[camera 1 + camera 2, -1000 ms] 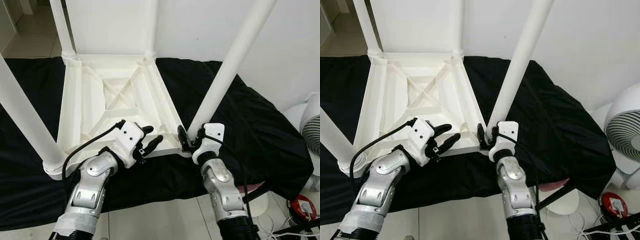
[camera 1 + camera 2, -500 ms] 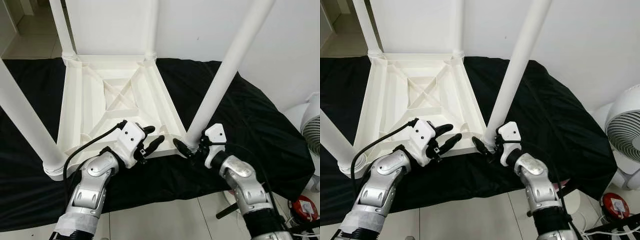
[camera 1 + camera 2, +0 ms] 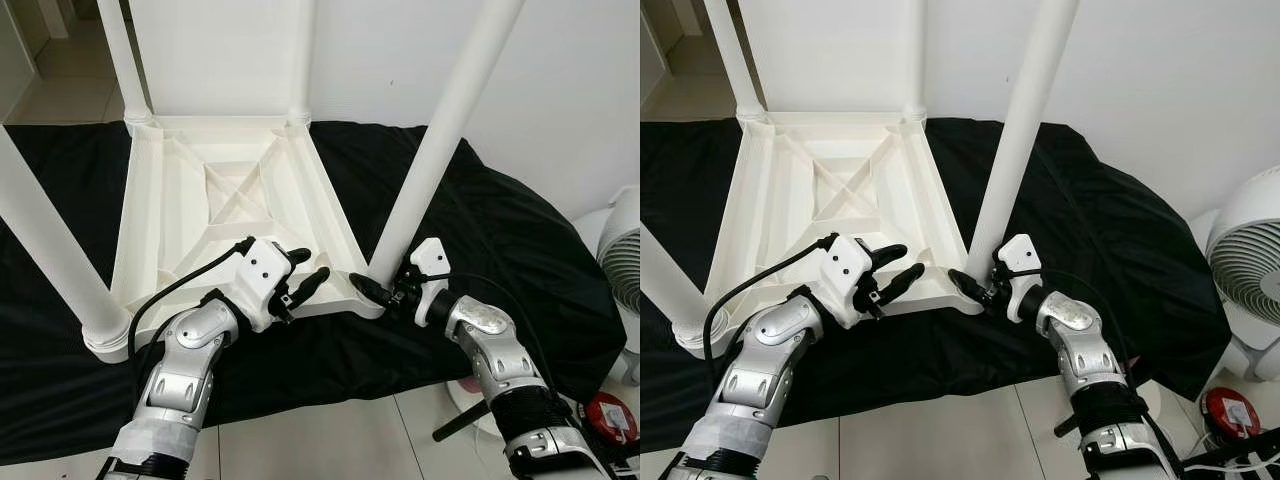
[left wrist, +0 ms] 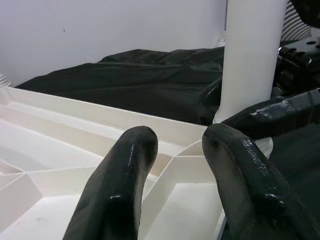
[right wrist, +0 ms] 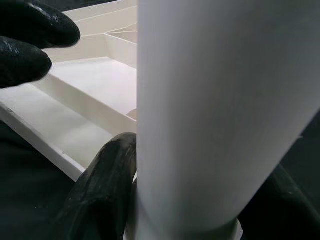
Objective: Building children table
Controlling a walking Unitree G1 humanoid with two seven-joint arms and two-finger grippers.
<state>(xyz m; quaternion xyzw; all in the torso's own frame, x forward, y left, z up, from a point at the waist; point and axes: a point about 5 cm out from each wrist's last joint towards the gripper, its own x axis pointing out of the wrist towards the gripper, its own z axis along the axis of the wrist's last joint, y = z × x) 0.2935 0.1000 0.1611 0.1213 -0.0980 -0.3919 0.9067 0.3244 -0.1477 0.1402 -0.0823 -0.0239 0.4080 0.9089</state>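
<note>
Left eye view: an upturned white children's table [image 3: 225,200] lies with its ribbed underside facing up on a surface draped in black cloth [image 3: 500,250], and 4 round white legs rise from its corners. The right pincer [image 3: 378,291] sits at the base of the near right leg [image 3: 430,160], at the table corner closest to the robot. Its 2 black fingers are spread around the foot of that leg, 1 on each side, and the right wrist view shows 1 finger [image 5: 102,192] pressed against the leg just above its socket collar. The leg stands upright in its corner socket, directly ahead of this pincer.

The left pincer [image 3: 300,275] hovers over the near edge of the table frame, just to the left of the right pincer. Its fingers [image 4: 120,185] are parted with nothing between them, and they point toward the same corner. In the left wrist view the ribbed frame lies just beneath those fingers, with the leg beyond them and a finger of the right pincer reaching in at its base.

The near left leg [image 3: 45,250] stands well to the left of the left pincer. A white fan [image 3: 1250,270] stands on the floor off to the right of the right arm, beside the cloth's edge.
</note>
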